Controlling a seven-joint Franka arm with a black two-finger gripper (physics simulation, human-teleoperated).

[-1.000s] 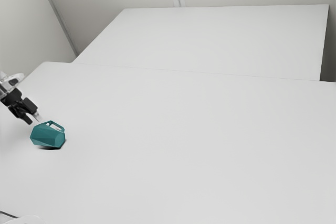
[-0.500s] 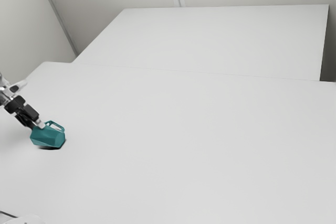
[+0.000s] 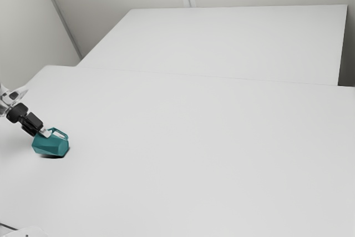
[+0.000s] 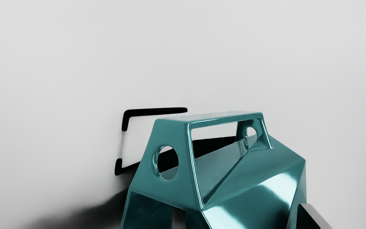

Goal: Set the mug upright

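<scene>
While the teal mug (image 3: 51, 145) lies on its side toward the table's (image 3: 194, 154) edge at the exterior view's left, the gripper (image 3: 44, 133) is right against it, clenched or released I can't tell.

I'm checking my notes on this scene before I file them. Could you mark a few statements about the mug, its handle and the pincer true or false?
1. The mug lies on its side on the table. True.
2. The handle is pinned underneath the mug, against the table. False: it is on the mug's upper side.
3. The pincer is at the mug. True.
4. The mug is near the exterior view's right edge. False: it is toward the exterior view's left.
5. The handle has round holes in it. True.
6. The mug is bright red. False: it is teal.
</scene>
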